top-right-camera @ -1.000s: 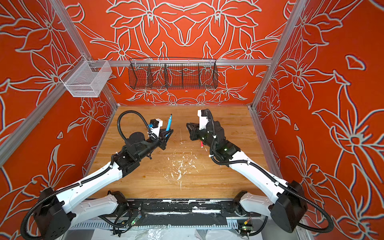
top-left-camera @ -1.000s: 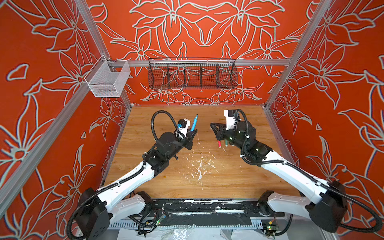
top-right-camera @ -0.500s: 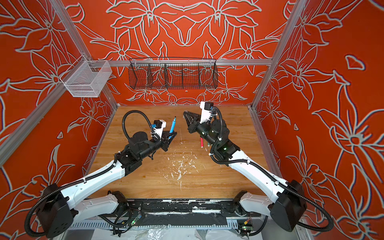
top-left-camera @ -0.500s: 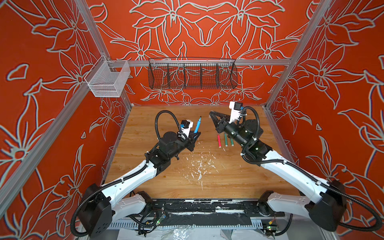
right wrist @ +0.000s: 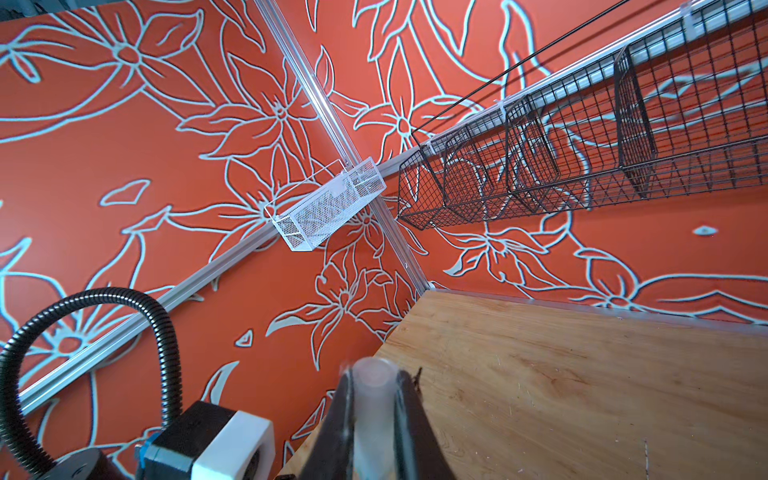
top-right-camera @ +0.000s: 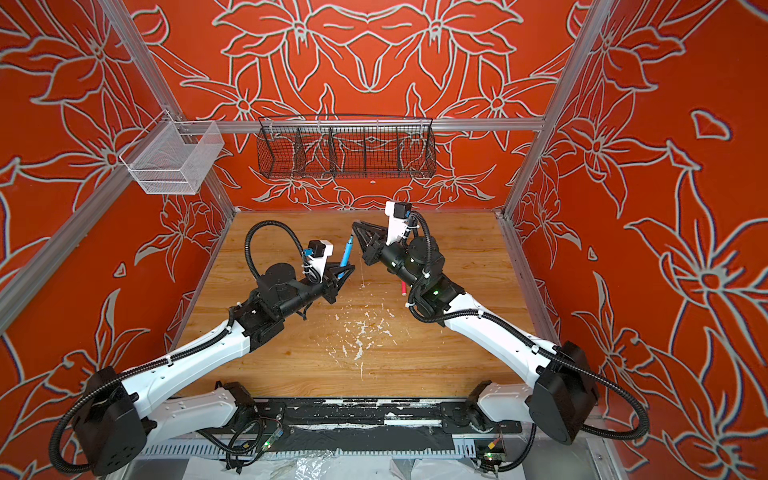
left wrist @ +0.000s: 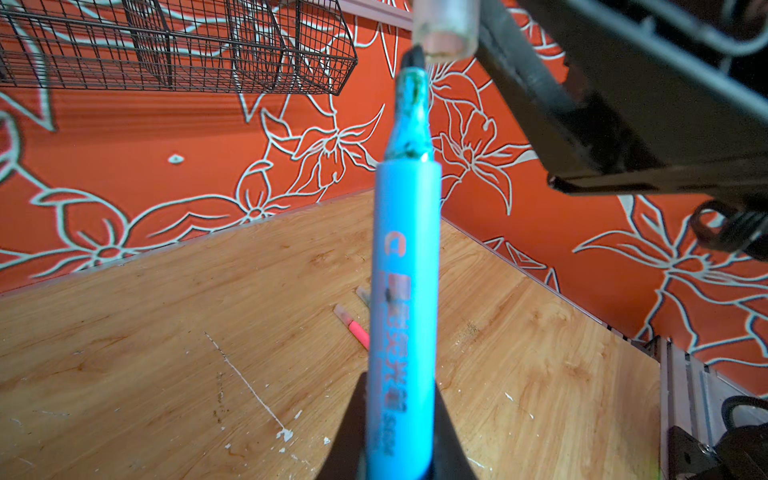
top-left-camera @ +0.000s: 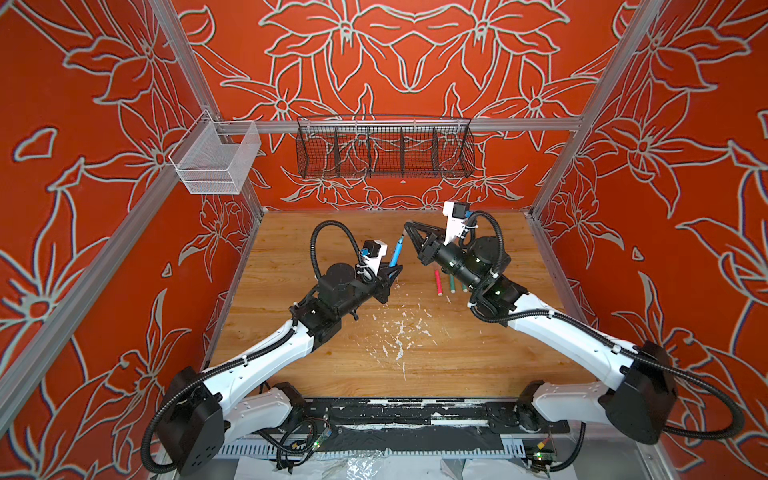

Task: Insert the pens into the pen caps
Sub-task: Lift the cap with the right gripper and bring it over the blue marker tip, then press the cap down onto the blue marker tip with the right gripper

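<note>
On wooden table (top-left-camera: 286,249): white flecks (top-left-camera: 399,332), red pen (top-left-camera: 438,282) | walls (top-left-camera: 395,62): orange floral

The upright pen (top-left-camera: 397,250) in the left pincer (top-left-camera: 392,272) has its tip just beside the cap (left wrist: 444,29) in the right pincer (top-left-camera: 408,226). Three pens (top-left-camera: 451,284) lie on the bench (top-left-camera: 457,361) under the right arm (top-left-camera: 561,336).

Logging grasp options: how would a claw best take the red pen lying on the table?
Grip the red pen mid-barrel, probably from straight above, jaws across its width. It lies flat on the table, so nothing can get under it; a green pen lies parallel beside it, apart, leaving a gap for one jaw.
</note>
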